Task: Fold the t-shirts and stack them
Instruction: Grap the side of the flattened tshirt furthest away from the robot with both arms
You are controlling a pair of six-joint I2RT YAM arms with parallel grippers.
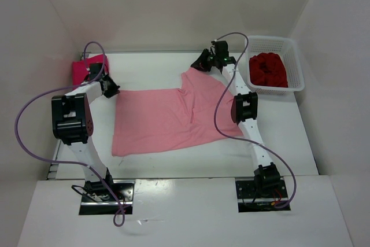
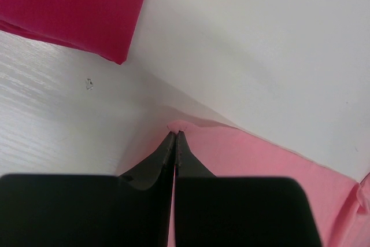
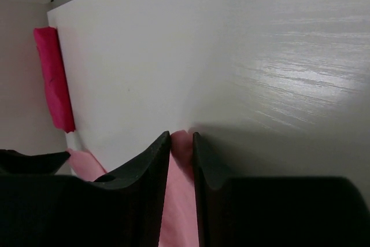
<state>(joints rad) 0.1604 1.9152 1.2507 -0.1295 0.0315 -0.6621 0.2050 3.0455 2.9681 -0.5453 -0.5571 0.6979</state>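
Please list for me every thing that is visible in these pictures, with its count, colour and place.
table: one, white, beneath everything.
basket: one, white mesh, far right of the table.
pink t-shirt: one, light salmon pink, spread across the table's middle.
magenta-red t-shirt: one, bright magenta-red, folded, far left corner.
dark crimson t-shirt: one, dark red, bunched inside the basket.
left gripper: one, black, shut on the pink t-shirt's far left edge.
right gripper: one, black, closing on its far right edge.

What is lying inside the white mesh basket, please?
A crumpled dark red t-shirt fills the white mesh basket; whatever lies beneath the cloth, including the basket floor, is hidden.
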